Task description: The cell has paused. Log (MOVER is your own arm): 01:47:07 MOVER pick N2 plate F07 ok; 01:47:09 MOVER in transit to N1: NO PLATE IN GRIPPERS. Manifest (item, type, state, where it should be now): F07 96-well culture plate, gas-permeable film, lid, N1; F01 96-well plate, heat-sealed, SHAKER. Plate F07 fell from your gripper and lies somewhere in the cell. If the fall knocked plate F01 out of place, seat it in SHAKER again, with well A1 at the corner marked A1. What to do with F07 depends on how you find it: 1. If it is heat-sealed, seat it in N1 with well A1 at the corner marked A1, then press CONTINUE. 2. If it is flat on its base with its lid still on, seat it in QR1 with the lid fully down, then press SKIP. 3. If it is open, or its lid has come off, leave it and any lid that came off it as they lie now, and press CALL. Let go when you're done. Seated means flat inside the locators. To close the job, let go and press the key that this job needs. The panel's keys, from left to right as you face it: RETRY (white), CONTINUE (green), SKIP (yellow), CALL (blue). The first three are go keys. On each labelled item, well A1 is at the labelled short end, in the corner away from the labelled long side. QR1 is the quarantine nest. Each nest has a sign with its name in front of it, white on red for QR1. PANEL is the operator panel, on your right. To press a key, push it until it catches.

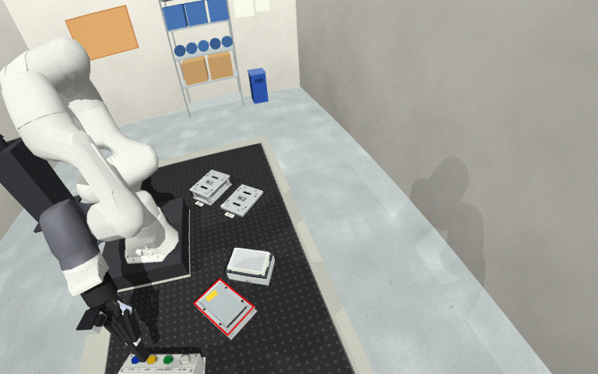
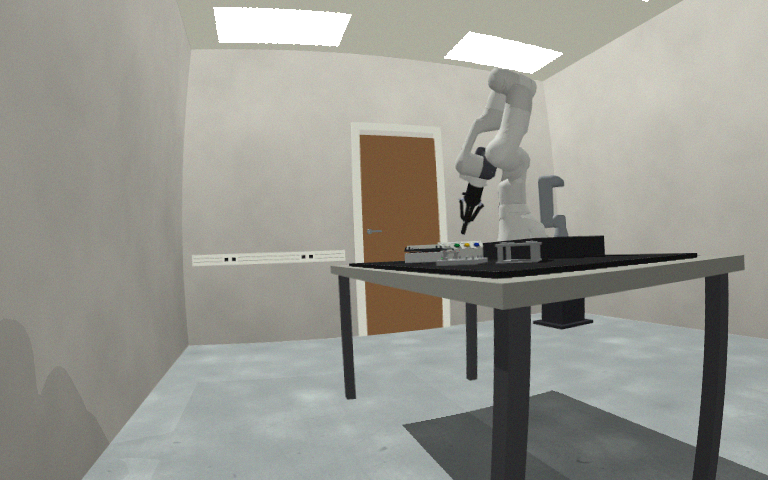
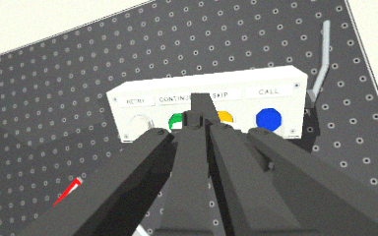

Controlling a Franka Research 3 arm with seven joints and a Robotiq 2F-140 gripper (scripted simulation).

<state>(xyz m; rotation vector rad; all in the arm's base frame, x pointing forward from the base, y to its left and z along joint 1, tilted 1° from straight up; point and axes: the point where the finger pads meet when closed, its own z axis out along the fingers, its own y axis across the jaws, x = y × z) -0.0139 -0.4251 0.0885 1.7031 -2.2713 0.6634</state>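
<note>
My gripper (image 1: pixel 141 352) is shut and empty, with its tip just above the operator panel (image 1: pixel 160 363) at the near end of the mat. In the wrist view the closed fingers (image 3: pixel 199 112) point at the panel between the green CONTINUE key (image 3: pixel 174 121) and the yellow SKIP key (image 3: pixel 225 117); both keys are partly hidden. The white RETRY key (image 3: pixel 140 123) and the blue CALL key (image 3: pixel 269 119) are in plain sight. A lidded grey plate with a yellow label (image 1: pixel 223 305) lies flat inside the red-framed nest. A white sealed plate (image 1: pixel 249 261) sits on the shaker base.
Two empty grey nests (image 1: pixel 210 186) (image 1: pixel 241 199) stand at the far end of the mat. My arm's black base block (image 1: pixel 149 246) is on the left. The side view shows my gripper (image 2: pixel 465 225) over the panel (image 2: pixel 449 254) at the table's far end.
</note>
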